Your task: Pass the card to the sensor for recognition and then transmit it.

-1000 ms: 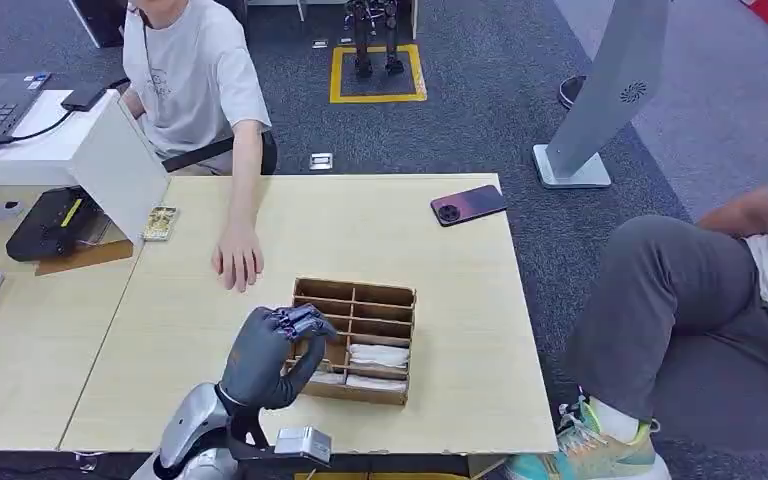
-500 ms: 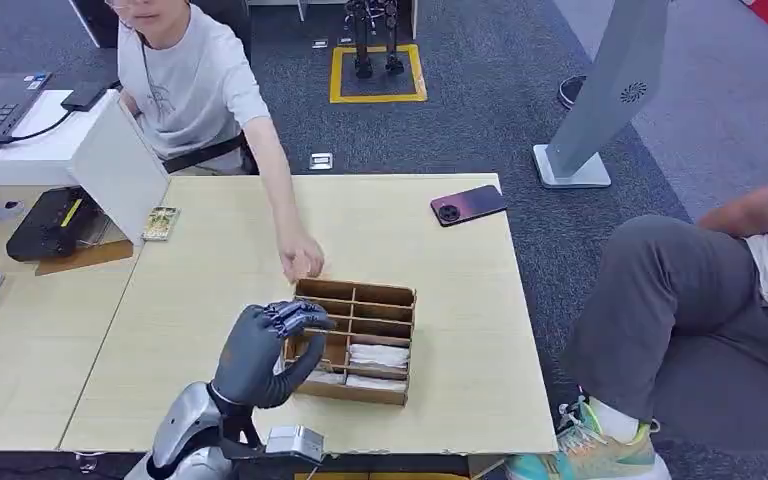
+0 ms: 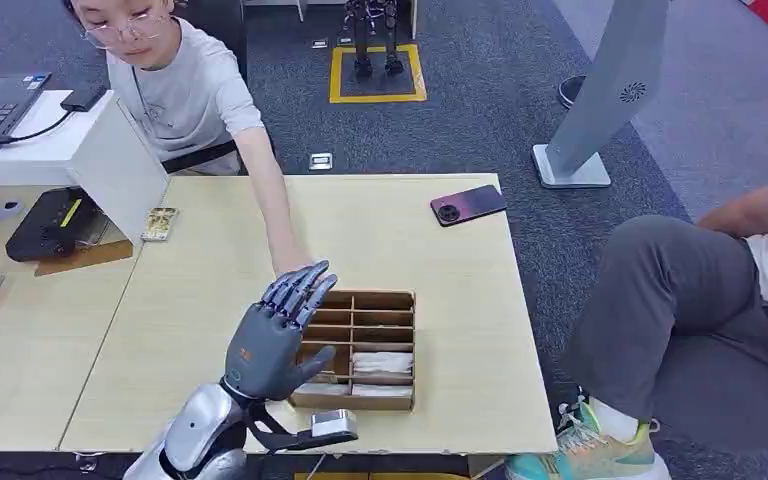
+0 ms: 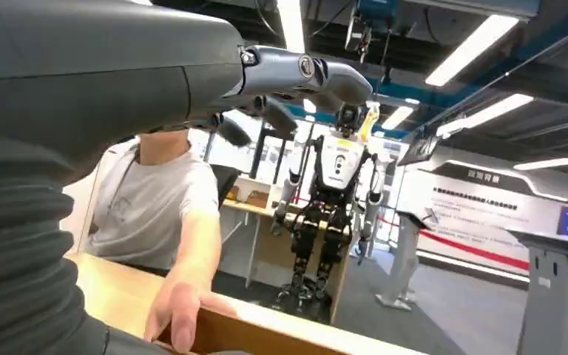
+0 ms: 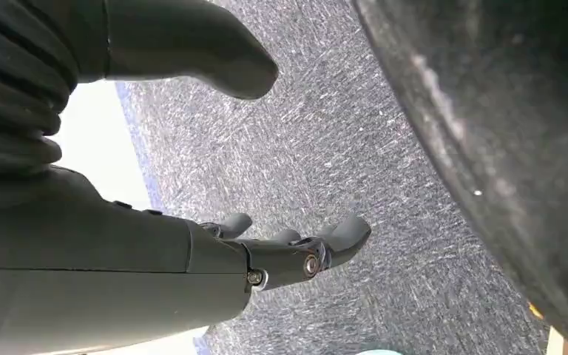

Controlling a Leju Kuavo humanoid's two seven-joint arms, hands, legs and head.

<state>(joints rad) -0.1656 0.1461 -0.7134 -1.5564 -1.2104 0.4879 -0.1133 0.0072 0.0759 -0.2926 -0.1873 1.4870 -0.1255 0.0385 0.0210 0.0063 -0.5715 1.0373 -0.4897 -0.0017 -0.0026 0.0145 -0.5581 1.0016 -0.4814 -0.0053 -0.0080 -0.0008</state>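
On the far left of the counter [image 3: 190, 330] sits a black device [image 3: 52, 222] beside a white stand [image 3: 120, 165]. A person [image 3: 175, 85] on the far side reaches an arm to the far left corner of the wooden divided box [image 3: 360, 350]. The left hand [image 3: 275, 335] is raised over the box's left side, fingers [image 3: 300, 285] spread, holding nothing. White cards [image 3: 380, 362] lie in the box's near compartments. A phone [image 3: 468, 204] lies far right. The right hand [image 5: 192, 251] hangs over carpet, fingers loosely apart, empty.
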